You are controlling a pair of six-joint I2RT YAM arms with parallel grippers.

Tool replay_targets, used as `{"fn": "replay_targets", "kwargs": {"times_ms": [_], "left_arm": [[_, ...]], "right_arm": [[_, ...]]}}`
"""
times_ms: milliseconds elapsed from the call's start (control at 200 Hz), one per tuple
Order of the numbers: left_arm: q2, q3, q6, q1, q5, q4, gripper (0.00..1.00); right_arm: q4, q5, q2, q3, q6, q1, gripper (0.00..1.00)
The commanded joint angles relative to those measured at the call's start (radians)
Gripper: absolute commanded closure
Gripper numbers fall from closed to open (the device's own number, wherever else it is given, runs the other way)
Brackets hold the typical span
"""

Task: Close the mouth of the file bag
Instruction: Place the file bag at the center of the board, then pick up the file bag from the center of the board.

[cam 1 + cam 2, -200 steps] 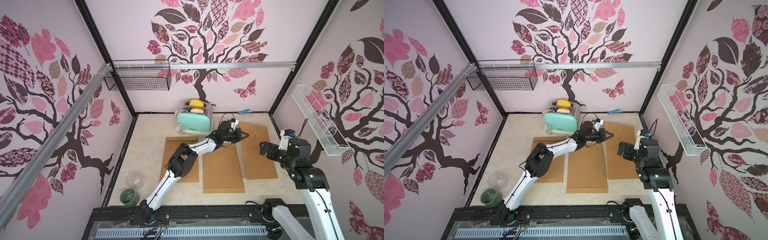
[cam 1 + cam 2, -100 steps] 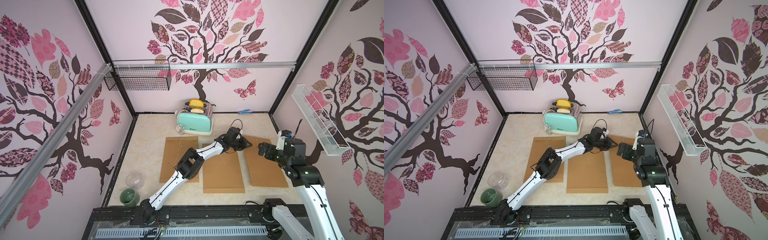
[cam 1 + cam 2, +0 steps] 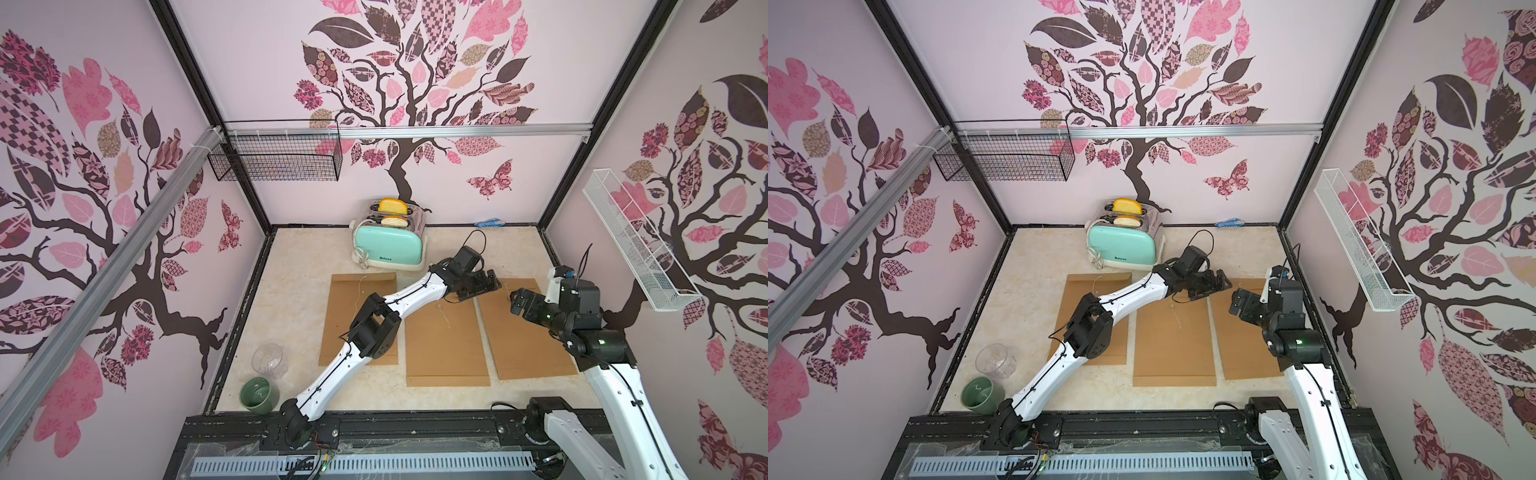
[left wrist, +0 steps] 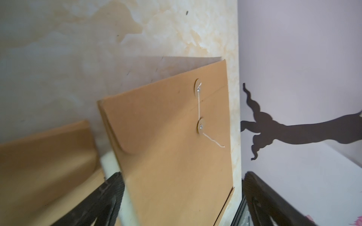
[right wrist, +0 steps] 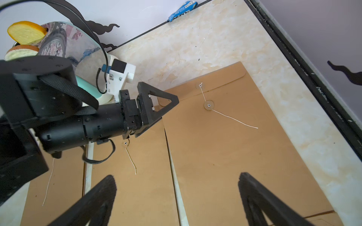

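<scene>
Marble tabletop, pink tree-print walls. Rightmost file bag lies flat nr the right wall, flap folded down, string loose. L gripper spread wide, empty, over the bag's flap corner next to the middle bag. R gripper also spread, empty, over same bag.

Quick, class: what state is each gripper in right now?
Left gripper: open, holding nothing.
Right gripper: open, holding nothing.
</scene>
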Motion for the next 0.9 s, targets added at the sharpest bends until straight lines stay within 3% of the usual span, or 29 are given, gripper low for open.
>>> {"fn": "replay_targets", "kwargs": {"times_ms": [0, 50, 100, 310, 420, 485, 575, 640, 770, 890], "left_arm": [[0.028, 0.191, 0.102, 0.003, -0.101, -0.253, 0.02], [0.028, 0.213, 0.126, 0.003, -0.112, -0.28, 0.02], [-0.016, 0.148, 0.13, 0.005, -0.122, -0.25, 0.02], [-0.346, -0.279, 0.211, 0.009, -0.21, -0.017, 0.02], [-0.612, -0.621, 0.215, 0.02, -0.222, 0.156, 0.02], [-0.765, -0.813, 0.208, 0.042, -0.204, 0.259, 0.02], [-0.955, -1.017, 0.218, 0.086, -0.196, 0.293, 0.02], [-1.091, -1.151, 0.221, 0.132, -0.202, 0.29, 0.02], [-1.364, -1.384, 0.249, 0.246, -0.26, 0.206, 0.07], [-1.572, -1.651, 0.114, 0.533, -0.047, 0.306, 0.09]], "right_arm": [[0.023, -0.003, -0.018, 0.016, 0.018, -0.008, 0.01], [0.025, -0.003, -0.024, 0.014, 0.023, -0.008, 0.01], [0.03, -0.006, -0.03, 0.007, 0.027, -0.008, 0.01], [0.05, -0.101, -0.001, -0.034, 0.031, -0.007, 0.01], [0.107, -0.22, 0.018, -0.066, 0.114, -0.001, 0.01], [0.138, -0.263, 0.043, -0.07, 0.153, 0.037, 0.01], [0.153, -0.166, 0.085, -0.056, 0.135, 0.191, 0.01], [0.186, -0.1, 0.126, -0.057, 0.142, 0.297, 0.01], [0.292, -0.088, 0.251, -0.061, 0.231, 0.432, 0.01], [0.37, -0.18, 0.368, -0.05, 0.294, 0.466, 0.01]]}}
